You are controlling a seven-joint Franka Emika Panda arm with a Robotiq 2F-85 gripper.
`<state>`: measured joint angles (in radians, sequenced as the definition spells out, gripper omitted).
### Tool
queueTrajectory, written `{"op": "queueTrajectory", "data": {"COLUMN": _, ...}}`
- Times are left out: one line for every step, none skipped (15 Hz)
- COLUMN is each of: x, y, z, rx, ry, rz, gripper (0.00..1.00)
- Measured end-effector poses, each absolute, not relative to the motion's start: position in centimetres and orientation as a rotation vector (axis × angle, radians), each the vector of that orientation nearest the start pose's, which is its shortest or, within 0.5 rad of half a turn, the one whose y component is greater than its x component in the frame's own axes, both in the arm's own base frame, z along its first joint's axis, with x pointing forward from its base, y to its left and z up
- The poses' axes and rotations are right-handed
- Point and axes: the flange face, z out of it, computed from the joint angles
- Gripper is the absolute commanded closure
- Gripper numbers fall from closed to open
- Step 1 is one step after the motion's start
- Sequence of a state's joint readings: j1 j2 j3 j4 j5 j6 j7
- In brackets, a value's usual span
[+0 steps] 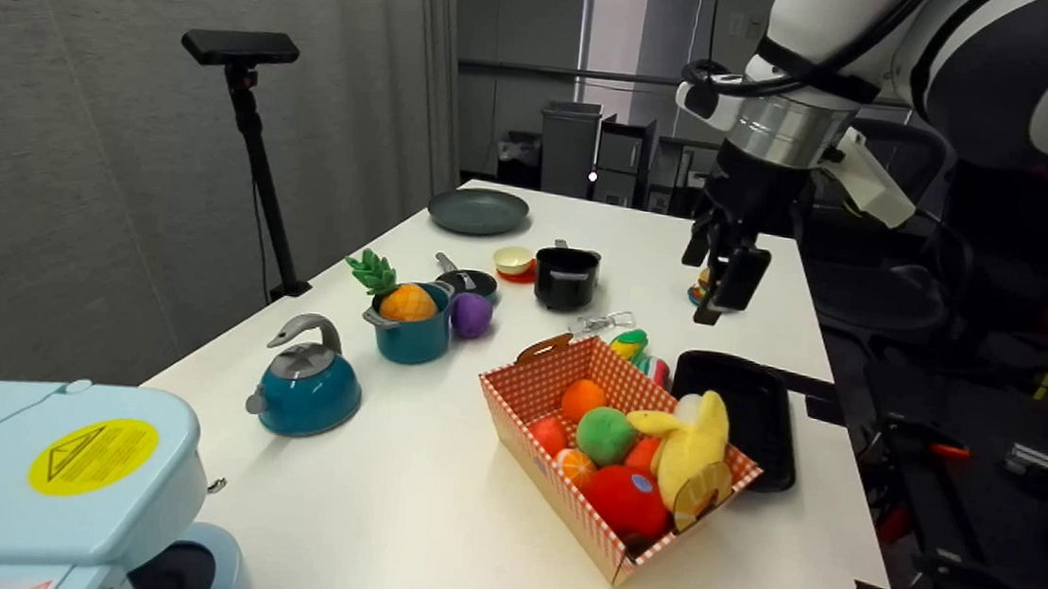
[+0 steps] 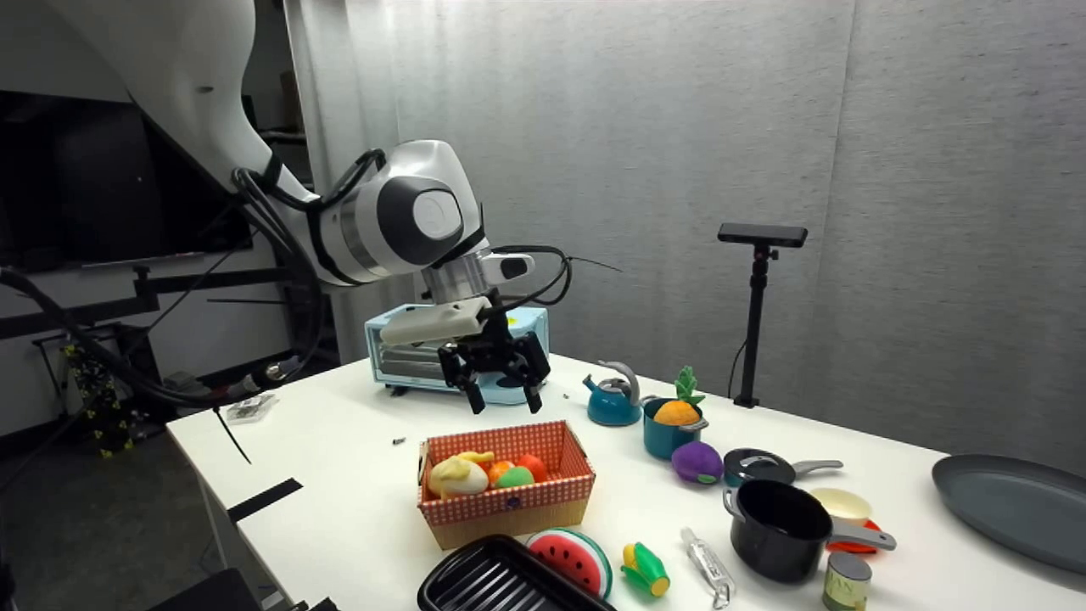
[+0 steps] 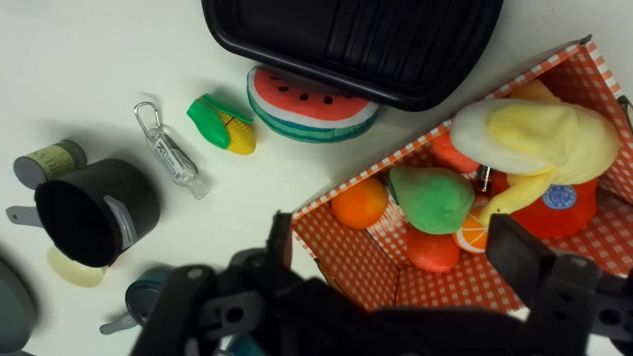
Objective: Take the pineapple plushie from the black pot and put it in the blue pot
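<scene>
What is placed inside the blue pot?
Inside the blue pot is the pineapple plushie, its leafy top above the rim. It hides the pot's bottom, so anything beneath cannot be seen.

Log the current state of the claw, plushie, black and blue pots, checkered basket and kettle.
Claw: open, holding nothing
Pineapple plushie: in the blue pot, leafy top sticking out
Blue pot: upright, uncovered, occupied
Black pot: upright, uncovered, nothing visible inside
Checkered basket: open-topped, holding toys
Kettle: standing upright

Grey curtain (image 2: 959,255) along white table (image 2: 339,509); dark chair (image 1: 856,295), grey bin (image 1: 568,147) beyond; dark floor (image 2: 42,501).
</scene>
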<state>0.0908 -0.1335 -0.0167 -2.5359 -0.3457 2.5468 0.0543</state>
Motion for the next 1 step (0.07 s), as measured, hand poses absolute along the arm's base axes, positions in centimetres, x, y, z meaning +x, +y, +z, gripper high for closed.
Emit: {"op": "queueTrajectory", "data": {"x": 45.97, "y": 3.86, "z": 33.52, "rx": -3.297, "ry": -0.487, "rz": -0.262, "gripper": 0.0}}
